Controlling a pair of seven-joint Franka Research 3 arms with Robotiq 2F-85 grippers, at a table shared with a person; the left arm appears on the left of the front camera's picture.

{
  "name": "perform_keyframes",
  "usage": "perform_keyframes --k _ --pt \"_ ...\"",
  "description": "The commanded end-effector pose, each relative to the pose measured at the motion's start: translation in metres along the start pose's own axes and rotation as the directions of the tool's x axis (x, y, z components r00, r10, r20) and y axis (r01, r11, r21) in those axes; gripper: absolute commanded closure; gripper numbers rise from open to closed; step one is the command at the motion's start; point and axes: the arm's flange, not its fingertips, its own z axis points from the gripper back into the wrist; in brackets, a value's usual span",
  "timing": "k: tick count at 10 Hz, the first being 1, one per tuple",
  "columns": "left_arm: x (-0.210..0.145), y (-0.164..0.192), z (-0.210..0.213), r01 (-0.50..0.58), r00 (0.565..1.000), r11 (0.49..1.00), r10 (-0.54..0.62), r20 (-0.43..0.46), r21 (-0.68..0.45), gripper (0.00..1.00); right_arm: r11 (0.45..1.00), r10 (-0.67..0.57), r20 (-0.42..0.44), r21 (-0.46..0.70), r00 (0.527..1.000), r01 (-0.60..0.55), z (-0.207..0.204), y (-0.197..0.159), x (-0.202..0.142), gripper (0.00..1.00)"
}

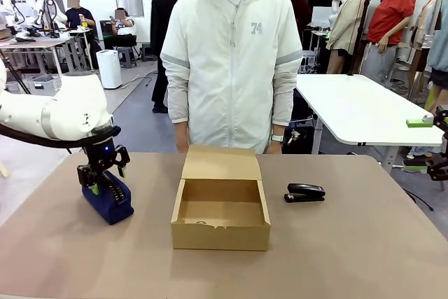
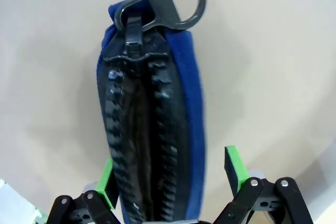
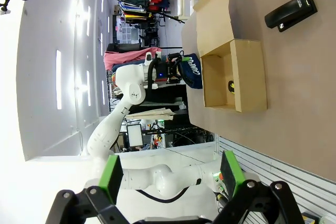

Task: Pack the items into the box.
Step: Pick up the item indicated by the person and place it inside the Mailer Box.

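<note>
Right now the blue pouch (image 1: pixel 108 202) stands on its narrow edge on the worktop (image 1: pixel 350 257), zip upward, well left of the open box (image 1: pixel 220 234); the black stapler (image 1: pixel 305 192) lies on the box's other side. The left fingers (image 2: pixel 234 170) are spread wide and straddle the pouch, gripping nothing. One pad sits just beside the fabric while the other has a clear gap, so a squeeze could shove the soft pouch sideways or tip it over. A limp pouch might also sag in a lift and catch the box wall. The left arm reaches in with its wrist pointing straight down. The right fingers (image 3: pixel 230 174) hang wide and empty, well apart from the stapler.
</note>
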Motion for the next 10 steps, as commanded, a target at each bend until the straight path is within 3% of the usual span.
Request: perform_keyframes --k 1,3,4,5,6,10 --pt "0.0032 0.0036 -0.0065 0.014 0.999 1.0 -0.013 -0.043 0.026 0.0 1.0 0.0 -0.011 -0.001 1.0 0.0 0.0032 0.0038 0.0008 0.0" --pt "0.0053 0.0041 -0.0067 0.014 0.998 0.999 -0.011 -0.056 0.04 0.0 1.0 0.0 -0.011 -0.001 1.0 0.0 0.0032 0.0038 0.0008 0.0" --pt "0.0064 0.0033 -0.0062 0.017 0.998 0.999 -0.014 -0.056 0.04 0.27 1.0 0.0 -0.011 -0.001 1.0 0.0 0.0032 0.0038 0.0008 0.0" --pt "0.0061 0.0038 -0.0049 0.006 0.998 0.999 -0.003 -0.066 0.046 0.85 1.0 0.0 -0.011 -0.001 1.0 0.0 0.0032 0.0038 0.0008 0.0" --pt "0.0057 0.0043 -0.0057 0.003 0.998 0.999 0.001 -0.069 0.052 1.0 1.0 0.0 -0.011 -0.001 1.0 0.0 0.0032 0.0038 0.0008 0.0" --pt "0.0035 0.0077 -0.0036 -0.014 0.998 0.998 0.017 -0.061 0.055 1.0 1.0 0.0 -0.011 -0.001 1.0 0.0 0.0032 0.0038 0.0008 0.0"
